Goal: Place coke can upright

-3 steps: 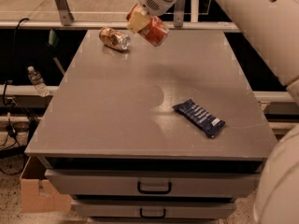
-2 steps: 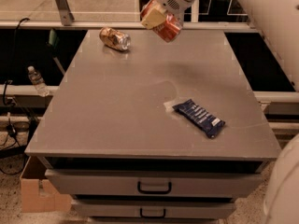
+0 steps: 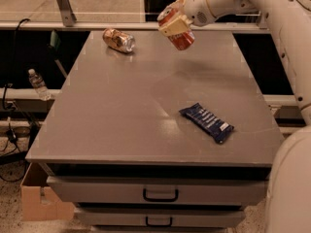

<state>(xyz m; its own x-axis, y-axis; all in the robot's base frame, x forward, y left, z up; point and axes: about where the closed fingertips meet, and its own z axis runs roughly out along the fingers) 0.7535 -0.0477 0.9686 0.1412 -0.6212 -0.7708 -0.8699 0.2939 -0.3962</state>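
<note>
The red coke can (image 3: pixel 181 37) is held in the air over the far middle of the grey table (image 3: pixel 121 115), tilted with its silver top toward the upper left. My gripper (image 3: pixel 174 24) is shut on the can around its middle, its cream-coloured fingers (image 3: pixel 171 28) wrapping the can's side. The can is clear of the table surface. My white arm reaches in from the upper right.
A gold-brown can (image 3: pixel 118 39) lies on its side at the far left of the table. A dark blue snack wrapper (image 3: pixel 206 122) lies at the front right. Drawers (image 3: pixel 160 194) are below the table front. A water bottle (image 3: pixel 38 84) and a cardboard box (image 3: pixel 36 198) are on the left.
My gripper has carried the coke can to the right and a little lower, staying above the far part of the table. The other objects have not moved.
</note>
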